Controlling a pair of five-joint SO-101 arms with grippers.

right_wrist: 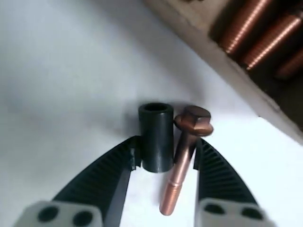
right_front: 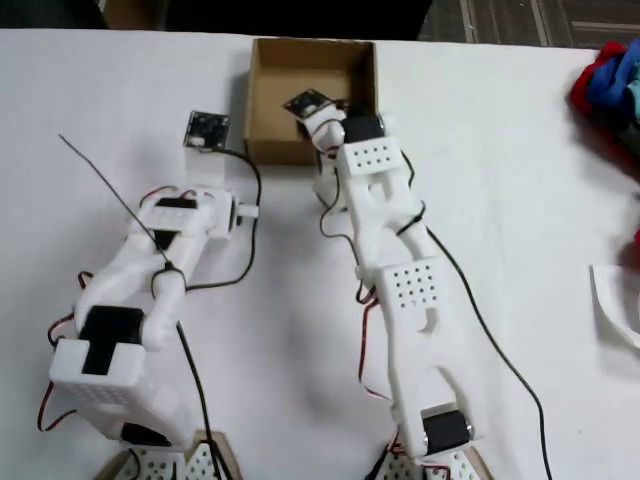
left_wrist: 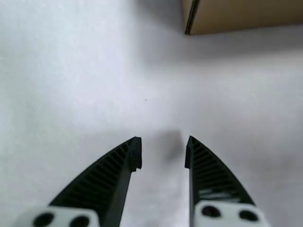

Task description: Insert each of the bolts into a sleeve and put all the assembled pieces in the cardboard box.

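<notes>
1 bolt (right_wrist: 181, 163) lies beside sleeve (right_wrist: 155, 138), head toward cardboard box (right_wrist: 208, 45).

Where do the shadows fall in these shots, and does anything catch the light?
Left wrist view: a soft shadow lies on the table at the tips of the left gripper, and another runs beside the cardboard box. Right wrist view: the copper bolt gleams along its shank, the black sleeve beside it stays dull, and threaded bolts glint in the box's dark inside.
</notes>
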